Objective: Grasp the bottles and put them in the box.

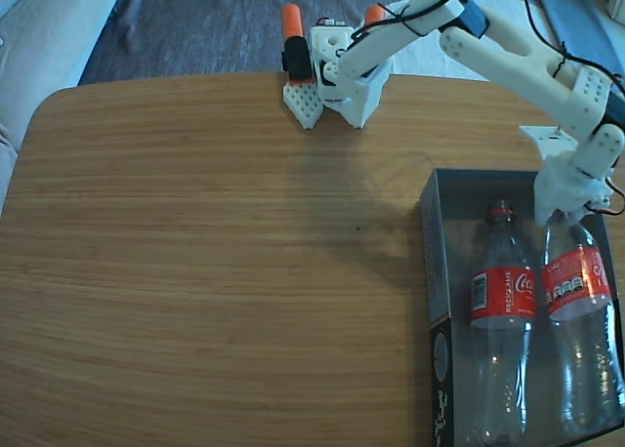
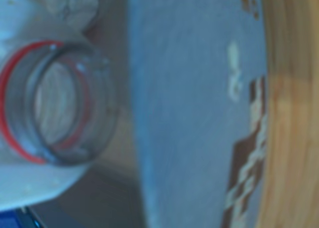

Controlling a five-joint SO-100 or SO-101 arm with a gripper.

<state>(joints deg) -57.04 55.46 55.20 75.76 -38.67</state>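
End effector [image 1: 564,211]: white, at far right of fixed view, over far end of box, down on neck of right bottle; looks clamped around that neck, jaws partly hidden by own body.
Wrist view: blurred; open bottle mouth [image 2: 55,101] with red ring at left, white end effector part against it, grey box wall [image 2: 189,108] through middle, wooden counter [image 2: 294,138] at right edge.
Right bottle [image 1: 578,310]: clear plastic, red label, inside box along right wall, neck pointing far, base near; neck end touching end effector.
Left bottle [image 1: 500,320]: clear plastic, red label, red neck ring visible, lying inside box just beside right bottle, same direction, free of end effector.
Box [image 1: 431,262]: shallow, dark grey walls, on counter at right near corner, black-and-white print on left outer side near bottom edge of view.
Counter [image 1: 215,262]: wood grain, rounded corners, bare over left and middle.
Arm base [image 1: 337,71]: white with orange parts, at far edge of counter, centre.
Arm [image 1: 508,37]: white links with black cables, reaching from base toward right, bending down to box.
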